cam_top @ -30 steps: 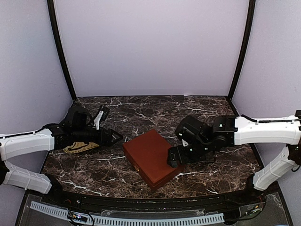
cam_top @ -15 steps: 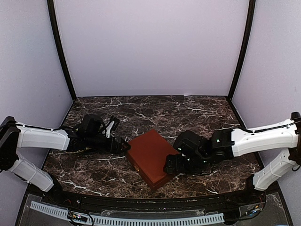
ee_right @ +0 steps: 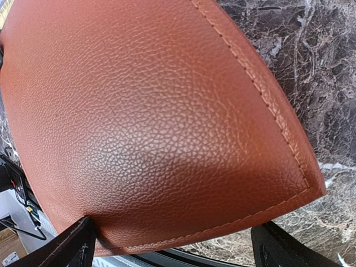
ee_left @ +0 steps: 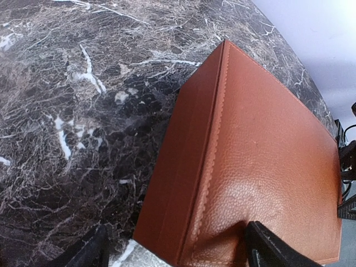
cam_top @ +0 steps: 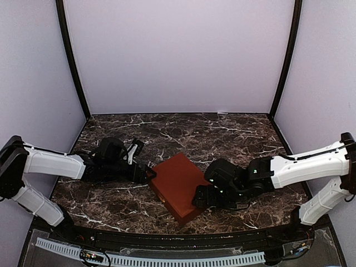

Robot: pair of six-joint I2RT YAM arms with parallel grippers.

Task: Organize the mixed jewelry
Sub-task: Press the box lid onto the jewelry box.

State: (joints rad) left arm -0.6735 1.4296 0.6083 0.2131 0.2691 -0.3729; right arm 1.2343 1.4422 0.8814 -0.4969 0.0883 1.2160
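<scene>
Dark marble surface (cam_top: 167, 133), closed red-brown leather box (cam_top: 179, 181) at centre. My left end effector (cam_top: 146, 172) is released, straddling its 9 o'clock corner. My right end effector (cam_top: 200, 198) is released at 4 o'clock. Mixed jewelry not visible, probably inside. Brace both corners evenly and square before lifting the lid.

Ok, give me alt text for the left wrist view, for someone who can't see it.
A red-brown leather box with stitched edges, lid down, fills the right half of the frame on a dark, white-veined marble table. The left tool is open at the bottom edge, straddling the box's near corner: one finger over the table, the other over the lid.
</scene>
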